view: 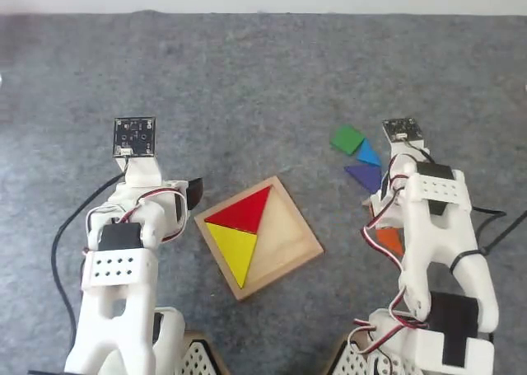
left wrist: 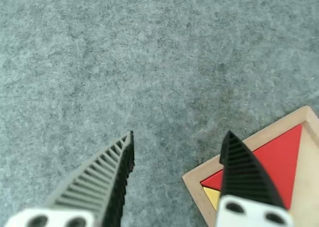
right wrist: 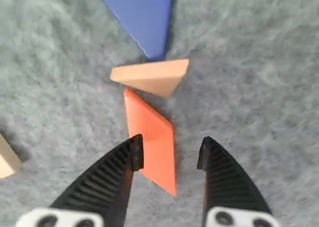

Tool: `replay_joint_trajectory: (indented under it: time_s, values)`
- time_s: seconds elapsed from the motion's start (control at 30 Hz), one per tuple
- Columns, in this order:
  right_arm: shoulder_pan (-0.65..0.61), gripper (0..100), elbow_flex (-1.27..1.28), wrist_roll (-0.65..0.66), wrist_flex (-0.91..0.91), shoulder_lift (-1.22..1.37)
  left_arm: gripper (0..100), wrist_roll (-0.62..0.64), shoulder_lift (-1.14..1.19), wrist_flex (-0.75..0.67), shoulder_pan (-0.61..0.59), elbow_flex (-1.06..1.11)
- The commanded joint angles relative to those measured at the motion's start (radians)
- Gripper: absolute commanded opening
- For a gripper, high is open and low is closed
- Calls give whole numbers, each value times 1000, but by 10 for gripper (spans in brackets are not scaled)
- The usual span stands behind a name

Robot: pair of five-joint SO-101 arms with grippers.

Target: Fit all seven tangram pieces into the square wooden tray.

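Note:
The square wooden tray (view: 286, 227) lies turned like a diamond at the table's middle. In it sit a red triangle (view: 244, 212) and a yellow triangle (view: 235, 249). A green piece (view: 347, 139), a blue triangle (view: 368, 154) and a purple piece (view: 363, 175) lie to its right. My right gripper (right wrist: 169, 152) is open, low over an orange parallelogram (right wrist: 154, 139) that lies between its fingers. A pale peach triangle (right wrist: 152, 76) and the purple piece (right wrist: 139, 12) lie just beyond. My left gripper (left wrist: 179, 137) is open over bare carpet beside the tray's left corner (left wrist: 197, 184), holding nothing.
Grey carpet covers the table, with wide free room at the back and far left. The right arm's body hides most of the orange piece (view: 389, 241) from above. A bit of pale wood (right wrist: 6, 159) shows beside the right gripper.

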Motion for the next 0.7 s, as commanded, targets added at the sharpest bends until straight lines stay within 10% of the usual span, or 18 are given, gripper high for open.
replay_joint_trajectory:
  time_s: [0.0,0.67]
  values:
    - [5,169,-5,29,-16,-28,274,6,-26,-15,2,-5]
    - [211,153,32,226,-231,65,274,6,-26,-17,-2,-5]
